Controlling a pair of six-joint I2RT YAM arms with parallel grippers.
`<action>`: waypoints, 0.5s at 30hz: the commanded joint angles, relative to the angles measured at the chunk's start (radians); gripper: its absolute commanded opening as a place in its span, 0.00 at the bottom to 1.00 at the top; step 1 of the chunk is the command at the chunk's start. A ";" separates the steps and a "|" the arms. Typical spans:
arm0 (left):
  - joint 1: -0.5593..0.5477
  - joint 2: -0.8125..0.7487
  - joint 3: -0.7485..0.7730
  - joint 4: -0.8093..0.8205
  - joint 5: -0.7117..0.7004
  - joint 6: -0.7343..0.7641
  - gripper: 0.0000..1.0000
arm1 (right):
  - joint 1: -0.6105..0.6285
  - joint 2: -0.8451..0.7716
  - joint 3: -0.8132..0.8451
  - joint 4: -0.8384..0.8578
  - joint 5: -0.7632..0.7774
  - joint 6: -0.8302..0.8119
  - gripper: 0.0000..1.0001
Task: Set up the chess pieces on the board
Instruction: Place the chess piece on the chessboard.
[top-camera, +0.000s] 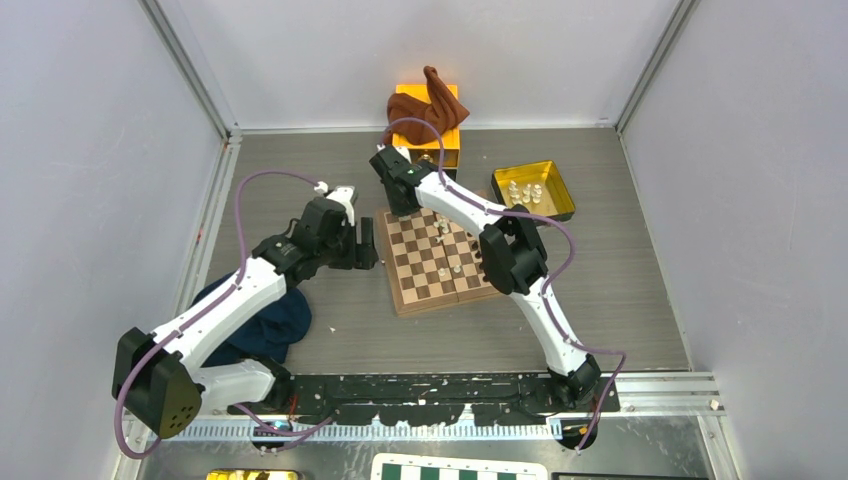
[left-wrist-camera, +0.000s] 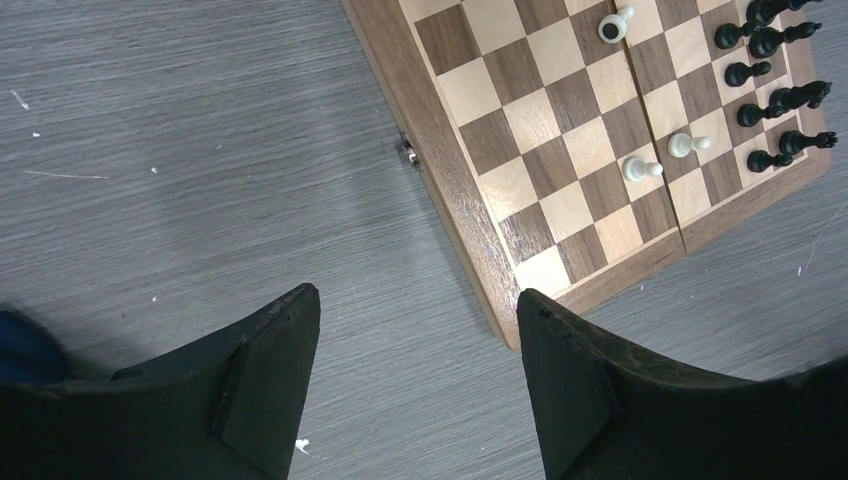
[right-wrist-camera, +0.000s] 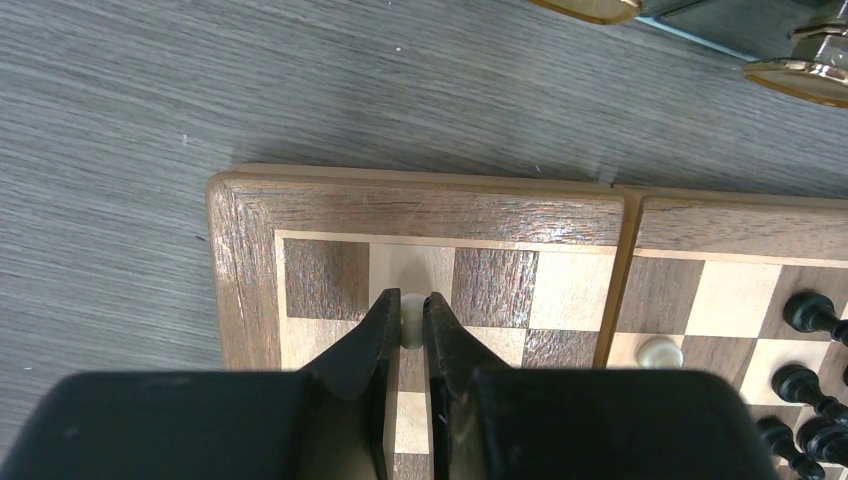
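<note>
Board (top-camera: 445, 303): square folding wooden slab, dark-brown and tan squares inside a paler grained border, lying flat at mid-desk.
Desk (top-camera: 620, 300): grey, streaked wood-grain surface.
Left tool (left-wrist-camera: 415, 300): released, its two black wedge-shaped fingers (left-wrist-camera: 270, 360) spread wide above bare desk just beside a board corner.
Chess pieces: small turned figures on the board. The dark pieces (left-wrist-camera: 748, 72) are clustered along one edge, and a few cream pawns (left-wrist-camera: 640, 169) stand near the centre seam.
Right tool (right-wrist-camera: 411, 296): clenched on a cream piece (right-wrist-camera: 411, 320), slim black fingers pinching it over a tan square by the board's far-left corner.
Tray (top-camera: 572, 200): glossy yellow square dish beyond the board, holding more cream pieces.
Box (top-camera: 450, 140): orange, at the back wall, with a brown cloth (top-camera: 430, 105) draped over it.
</note>
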 joint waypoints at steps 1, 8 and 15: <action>0.008 -0.021 0.003 0.044 0.003 -0.001 0.73 | 0.007 0.000 0.055 0.014 0.018 -0.016 0.01; 0.011 -0.010 0.008 0.043 0.010 0.004 0.73 | 0.008 0.015 0.071 0.013 0.014 -0.016 0.01; 0.014 -0.007 0.010 0.042 0.011 0.007 0.73 | 0.008 0.018 0.070 0.018 0.013 -0.017 0.01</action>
